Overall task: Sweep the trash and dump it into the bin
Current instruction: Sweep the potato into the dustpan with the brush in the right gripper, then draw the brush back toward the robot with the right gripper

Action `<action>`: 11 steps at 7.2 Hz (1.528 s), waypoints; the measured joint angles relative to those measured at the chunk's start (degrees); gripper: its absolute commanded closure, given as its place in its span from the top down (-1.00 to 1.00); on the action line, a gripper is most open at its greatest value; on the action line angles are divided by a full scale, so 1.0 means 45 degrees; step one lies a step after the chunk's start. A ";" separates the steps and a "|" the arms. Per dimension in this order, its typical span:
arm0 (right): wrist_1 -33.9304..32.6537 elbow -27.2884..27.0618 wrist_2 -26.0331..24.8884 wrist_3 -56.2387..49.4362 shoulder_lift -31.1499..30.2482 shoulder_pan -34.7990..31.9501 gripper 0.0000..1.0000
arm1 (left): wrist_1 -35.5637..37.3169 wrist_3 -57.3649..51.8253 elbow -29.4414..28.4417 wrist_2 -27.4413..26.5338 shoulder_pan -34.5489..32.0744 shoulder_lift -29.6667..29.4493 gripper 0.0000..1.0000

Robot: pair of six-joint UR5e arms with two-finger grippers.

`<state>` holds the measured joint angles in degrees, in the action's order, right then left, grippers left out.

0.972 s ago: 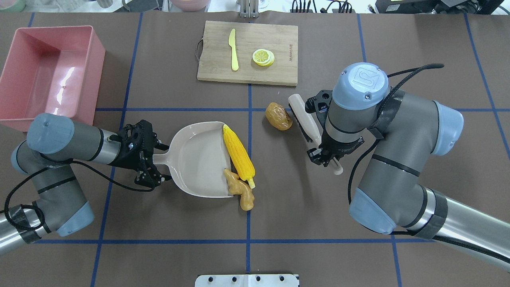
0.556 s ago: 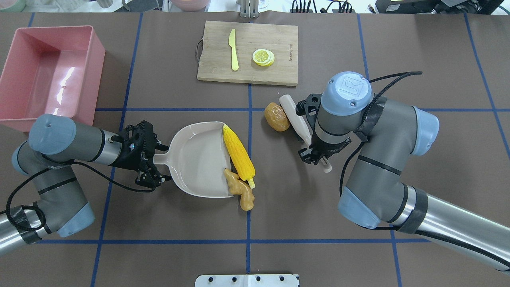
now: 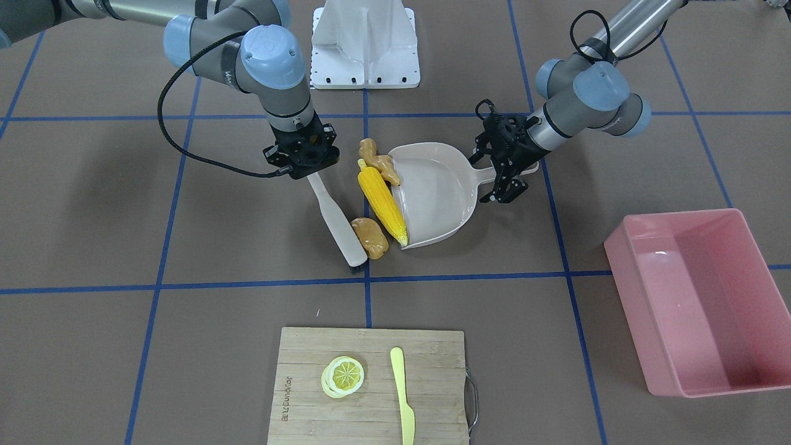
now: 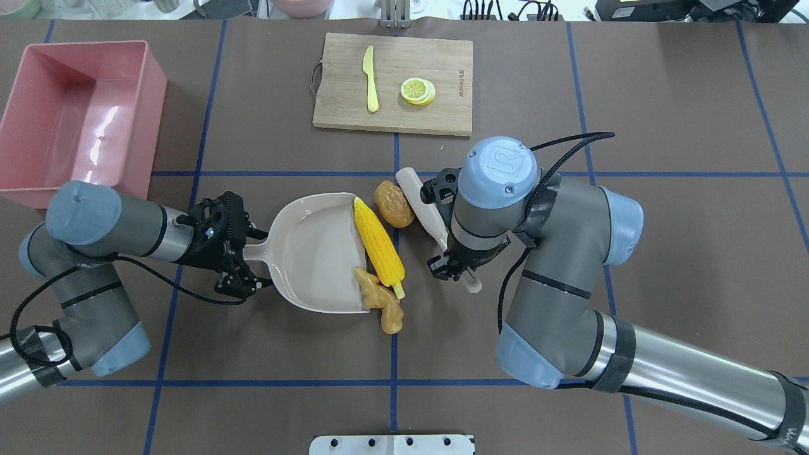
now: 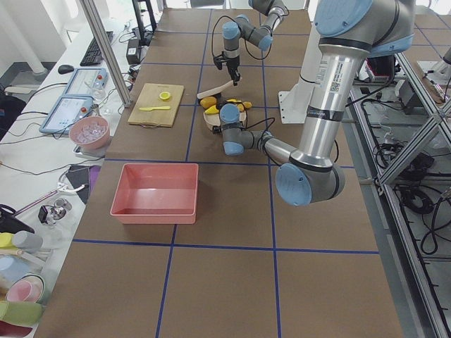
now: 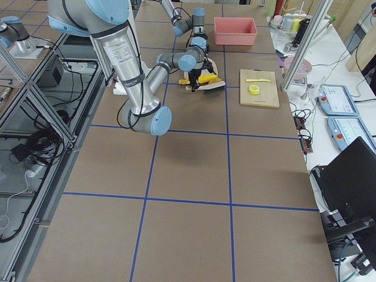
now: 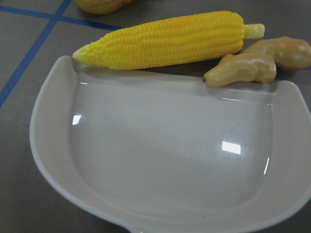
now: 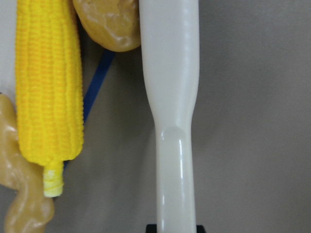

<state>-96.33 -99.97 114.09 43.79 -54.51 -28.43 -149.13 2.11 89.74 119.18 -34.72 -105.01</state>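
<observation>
The yellow corn cob [image 4: 378,239] lies along the mouth of the beige dustpan [image 4: 316,253]. The tan ginger root [image 4: 381,303] lies at the mouth's near corner. The brown potato [image 4: 393,203] is close to the corn's far end. My right gripper [image 4: 452,268] is shut on the handle of a white brush [image 4: 425,205], whose head is against the potato [image 3: 369,237]. My left gripper [image 4: 249,256] is open around the dustpan handle. The pink bin [image 4: 76,114] stands empty at the far left.
A wooden cutting board [image 4: 392,82] at the back middle holds a yellow knife [image 4: 370,79] and a lemon slice [image 4: 418,91]. A white mounting plate [image 4: 392,444] sits at the near edge.
My right arm has moved left with the brush. It has pushed the potato left until it is close to the corn at the dustpan's mouth. The left arm and the dustpan have not moved.
</observation>
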 measured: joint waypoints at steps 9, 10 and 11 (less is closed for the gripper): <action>-0.1540 0.0918 0.0234 0.0187 0.2342 0.0487 -1.00 | 0.0083 -0.0028 0.0033 -0.0094 0.0000 -0.0003 0.94; -0.2074 0.0811 0.0536 -0.0432 0.2410 0.0004 -1.00 | 0.0078 -0.0045 0.0035 -0.0096 0.0000 -0.0004 0.94; -0.2531 0.0578 0.0859 -0.0911 0.2340 -0.0433 -1.00 | 0.0075 -0.0059 0.0044 -0.0098 0.0000 -0.0003 0.94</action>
<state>-107.72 -97.37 117.95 39.69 -43.98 -30.38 -148.79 1.84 89.94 118.74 -34.72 -105.03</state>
